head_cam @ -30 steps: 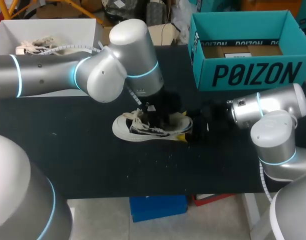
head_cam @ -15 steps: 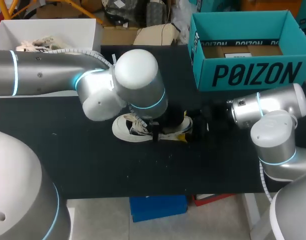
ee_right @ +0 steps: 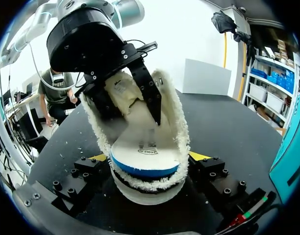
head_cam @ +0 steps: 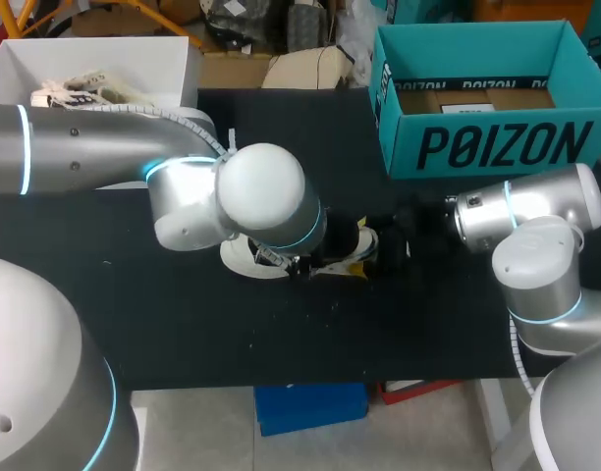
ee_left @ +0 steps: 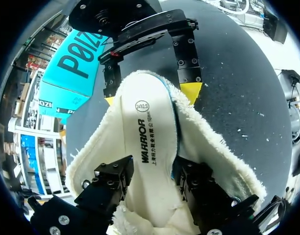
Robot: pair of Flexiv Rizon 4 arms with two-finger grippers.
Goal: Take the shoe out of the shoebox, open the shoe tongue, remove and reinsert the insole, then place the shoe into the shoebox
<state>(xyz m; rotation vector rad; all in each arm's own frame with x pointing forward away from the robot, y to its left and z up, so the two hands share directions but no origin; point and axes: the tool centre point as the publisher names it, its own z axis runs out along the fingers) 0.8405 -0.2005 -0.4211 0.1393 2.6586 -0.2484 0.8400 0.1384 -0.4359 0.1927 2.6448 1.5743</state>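
On the black counter [head_cam: 134, 324], well apart from the teal shoebox [head_cam: 477, 147] at its far right, the left arm [head_cam: 84, 157] hung over the shoe [head_cam: 242, 261] lying mid-counter. The right claw [ee_right: 150, 164] was clamped on the fleecy heel. The left claw [ee_left: 151, 188] reached inside, closed on both edges of the insole [ee_left: 147, 132], whose heel end rode above the collar. A skewed push could buckle the insole or let it slip free, since only its thin edges were held. Against a second earlier, the left arm had tilted its wrist, hiding most of the shoe; the right arm [head_cam: 536, 245] had not moved.
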